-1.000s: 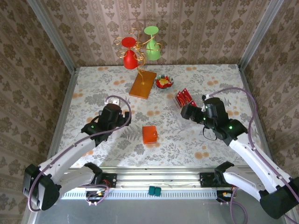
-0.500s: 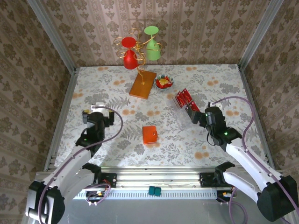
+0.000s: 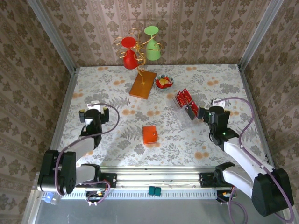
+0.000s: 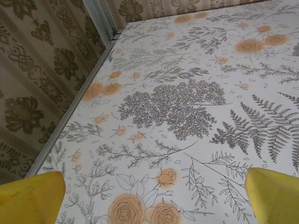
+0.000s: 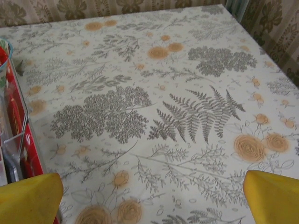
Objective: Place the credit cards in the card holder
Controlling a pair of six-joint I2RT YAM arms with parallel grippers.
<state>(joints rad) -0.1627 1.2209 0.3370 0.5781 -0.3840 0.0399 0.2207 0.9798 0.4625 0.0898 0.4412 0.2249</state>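
Looking from the near edge outward, I find both arms reaching forward above the table. The left pincer point(image 3: 92, 108) hangs released above the bare floral surface point(image 3: 121, 144) at the left; in its wrist view the yellow fingertips point(image 4: 30, 198) stand wide apart with nothing between them. The right pincer point(image 3: 210, 108) is likewise released and grasps nothing. Its left fingertip sits just beside the credit cards point(image 3: 186, 100). The card holder point(image 3: 150, 134) lies flat and folded shut between the two arms, well apart from both pincers. The red credit cards stand upright in a clear rack point(image 5: 16, 112) right of centre. Farther off lie a wooden board point(image 3: 143, 84) and a small bowl point(image 3: 164, 82), with a cup stand point(image 3: 139, 46) at the far edge.
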